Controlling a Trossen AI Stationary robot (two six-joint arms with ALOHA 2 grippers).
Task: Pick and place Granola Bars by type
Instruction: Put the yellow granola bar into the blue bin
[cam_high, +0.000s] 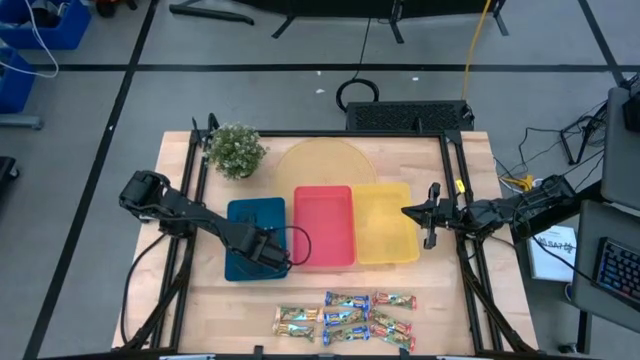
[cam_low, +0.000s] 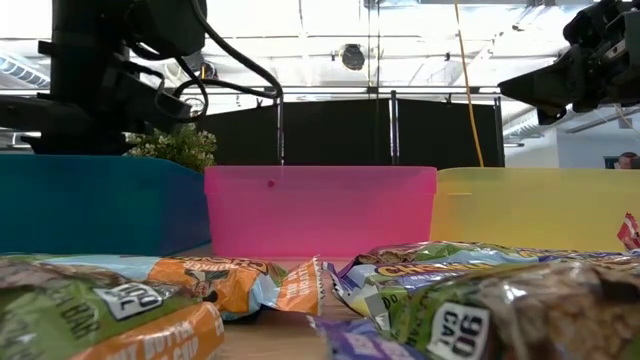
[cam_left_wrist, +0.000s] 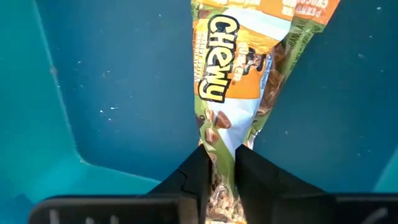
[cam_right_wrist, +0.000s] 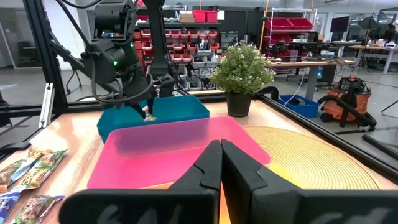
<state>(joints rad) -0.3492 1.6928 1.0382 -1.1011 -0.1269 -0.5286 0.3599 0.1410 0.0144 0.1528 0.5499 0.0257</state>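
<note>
My left gripper (cam_high: 272, 252) hovers over the near right corner of the blue tray (cam_high: 243, 222) and is shut on a tan-and-green "Chewy" granola bar (cam_left_wrist: 233, 68). From the right wrist view the same bar (cam_right_wrist: 148, 114) hangs under that gripper, above the blue tray (cam_right_wrist: 180, 112). Several more granola bars (cam_high: 345, 315), tan-and-green, red-and-green and blue, lie flat in a cluster near the table's near edge. My right gripper (cam_high: 408, 212) is shut and empty at the yellow tray's (cam_high: 385, 228) right edge, its fingers (cam_right_wrist: 211, 163) pointing across the red tray (cam_right_wrist: 168, 152). My left gripper pinches the granola bar between its two fingers (cam_left_wrist: 199, 177) by the body of the wrapper (cam_left_wrist: 222, 158). It comes from above, pointing down into the blue tray. Part of the bar hangs below the fingers, lengthwise in line with them; whether its lower end touches the tray floor, I cannot tell.
Blue, red (cam_high: 323, 225) and yellow trays stand side by side mid-table. A potted plant (cam_high: 235, 150) sits at the far left corner and a round woven mat (cam_high: 320, 165) lies behind the trays. Bare wood runs between the trays and the bar cluster.
</note>
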